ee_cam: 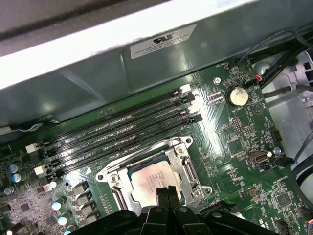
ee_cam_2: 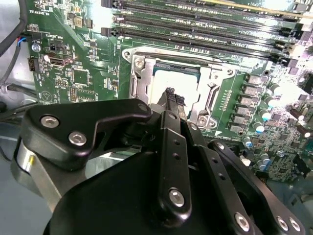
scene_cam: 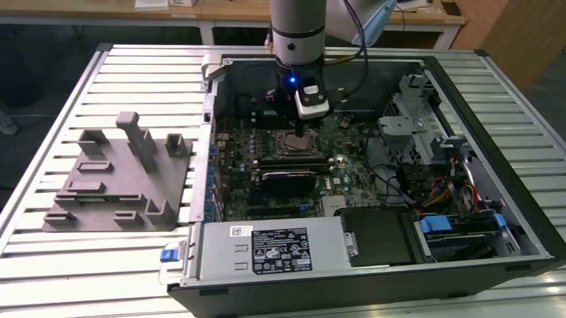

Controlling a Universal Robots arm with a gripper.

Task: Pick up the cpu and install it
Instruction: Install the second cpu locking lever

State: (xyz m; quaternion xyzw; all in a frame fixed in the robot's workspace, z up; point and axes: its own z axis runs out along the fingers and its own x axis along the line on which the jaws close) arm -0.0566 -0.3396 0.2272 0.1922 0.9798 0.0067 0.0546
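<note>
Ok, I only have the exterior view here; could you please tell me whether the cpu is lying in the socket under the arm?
Observer: Yes. In the first wrist view the cpu lies flat inside the metal socket frame.
Operator: Thank you. How is the pincer?
Observer: In the second wrist view the pincer is shut, tips right over the cpu's pale top; I cannot confirm contact.
Operator: Are the memory slots filled?
Observer: The four memory slots beside the socket frame look empty.

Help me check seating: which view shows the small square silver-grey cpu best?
The first wrist view: the small square silver-grey cpu lies broadly exposed within its socket frame. The second wrist view has the gripper covering part; the exterior view shows it tiny.
</note>
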